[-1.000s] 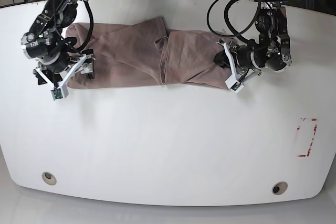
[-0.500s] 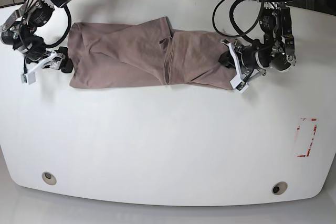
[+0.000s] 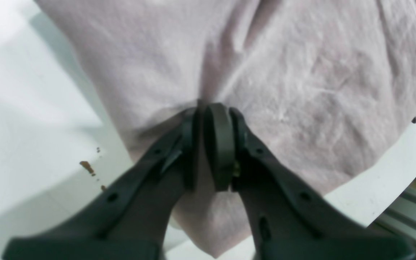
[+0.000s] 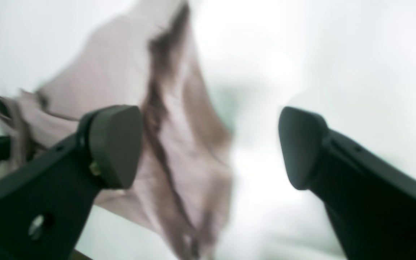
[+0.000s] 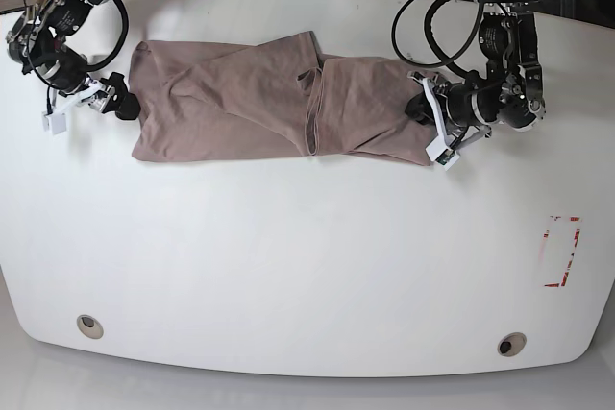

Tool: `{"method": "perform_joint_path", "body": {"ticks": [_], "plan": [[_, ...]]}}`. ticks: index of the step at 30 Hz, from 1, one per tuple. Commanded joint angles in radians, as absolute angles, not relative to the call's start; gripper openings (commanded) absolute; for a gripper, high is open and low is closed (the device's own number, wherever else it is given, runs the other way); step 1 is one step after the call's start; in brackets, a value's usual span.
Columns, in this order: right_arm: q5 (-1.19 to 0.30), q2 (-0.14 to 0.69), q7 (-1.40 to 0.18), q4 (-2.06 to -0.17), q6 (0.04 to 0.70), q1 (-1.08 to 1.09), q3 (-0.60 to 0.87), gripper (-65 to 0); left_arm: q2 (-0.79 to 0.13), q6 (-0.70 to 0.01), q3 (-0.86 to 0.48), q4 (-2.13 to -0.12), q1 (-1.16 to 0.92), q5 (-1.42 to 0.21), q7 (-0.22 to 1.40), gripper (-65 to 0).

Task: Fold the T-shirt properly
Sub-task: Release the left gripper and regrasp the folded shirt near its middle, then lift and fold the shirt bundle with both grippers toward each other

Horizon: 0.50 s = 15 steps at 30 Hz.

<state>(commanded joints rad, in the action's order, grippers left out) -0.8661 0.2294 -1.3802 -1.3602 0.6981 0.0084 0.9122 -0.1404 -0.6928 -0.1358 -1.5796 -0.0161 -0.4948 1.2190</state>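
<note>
The dusty mauve T-shirt (image 5: 240,103) lies as a long wrinkled band across the far half of the white table, with a fold seam near its middle. My left gripper (image 5: 430,127) is at the shirt's right end and shut on the T-shirt; in the left wrist view the left gripper (image 3: 208,108) pinches a ridge of the T-shirt (image 3: 302,72) between closed fingers. My right gripper (image 5: 91,110) stands open just off the shirt's left end, touching nothing. In the blurred right wrist view the right gripper (image 4: 209,144) gapes wide, with the T-shirt (image 4: 179,144) beyond it.
A red marking (image 5: 562,252) sits on the table (image 5: 307,266) at the right. Two round holes (image 5: 88,325) (image 5: 512,344) lie near the front edge. Black cables (image 5: 423,26) loop above the left arm. Brown specks (image 3: 87,167) dot the tabletop beside the cloth.
My right gripper has come off the shirt's left end and swung out to the left, open. The shirt has slid slightly right and lies flatter. The left gripper keeps its hold.
</note>
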Motion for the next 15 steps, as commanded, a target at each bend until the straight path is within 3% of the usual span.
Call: {"method": "perform_joint_path", "body": {"ticks": [12,15], "plan": [[-0.862,0.163,-1.357,-1.369,0.698,-0.012,0.846,-10.0,-0.140,-0.690,-0.136,-1.586,-0.019,-0.495,1.221,-58.3],[-0.862,0.162,-1.354,-1.369,0.698,-0.012,0.820,-16.8,-0.140,-0.690,-0.136,-1.586,-0.025,-0.495,1.221,-58.3]]}}
